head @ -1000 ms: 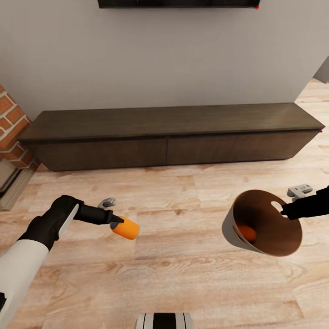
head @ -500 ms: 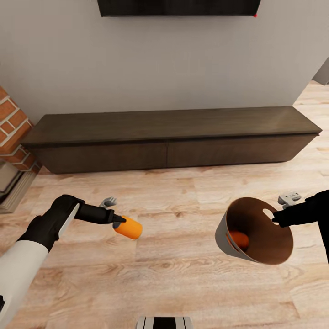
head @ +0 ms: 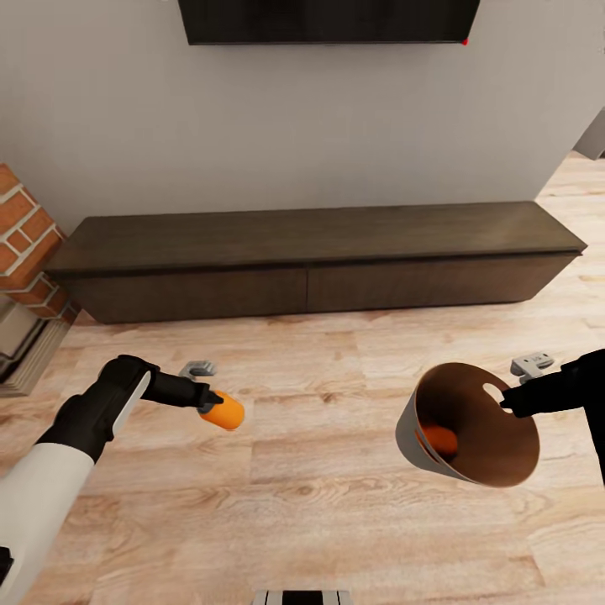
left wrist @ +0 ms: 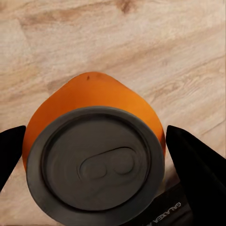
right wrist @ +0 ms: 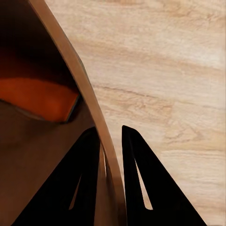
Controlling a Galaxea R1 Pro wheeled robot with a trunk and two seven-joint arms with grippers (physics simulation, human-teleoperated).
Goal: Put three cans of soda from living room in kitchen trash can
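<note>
Light wood flooring (head: 336, 504) runs up to a long dark low cabinet (head: 311, 256) against a pale grey wall, with a black wall TV (head: 328, 18) above it and the red brick edge of a fireplace (head: 25, 235) beside the cabinet's end. From my head, my left gripper (head: 207, 402) is clamped around a small orange soda can with a grey metal top (head: 223, 413), held above the floor and tipped on its side. Well apart from it, my right gripper (head: 507, 403) pinches the rim of a round tapered bin, grey outside and coppery-brown inside (head: 466, 424), tilted so its mouth faces me; a second orange can (head: 439, 439) lies at its bottom.

At my left wrist, the orange soda can (left wrist: 94, 155) sits between my two black fingers (left wrist: 195, 165), its grey pull-tab top towards the camera, over floorboards.

At my right wrist, my two black fingers (right wrist: 141, 188) straddle the bin's wall (right wrist: 84, 89), one inside and one outside, closed on it. The second orange can (right wrist: 40, 98) shows inside the bin.
</note>
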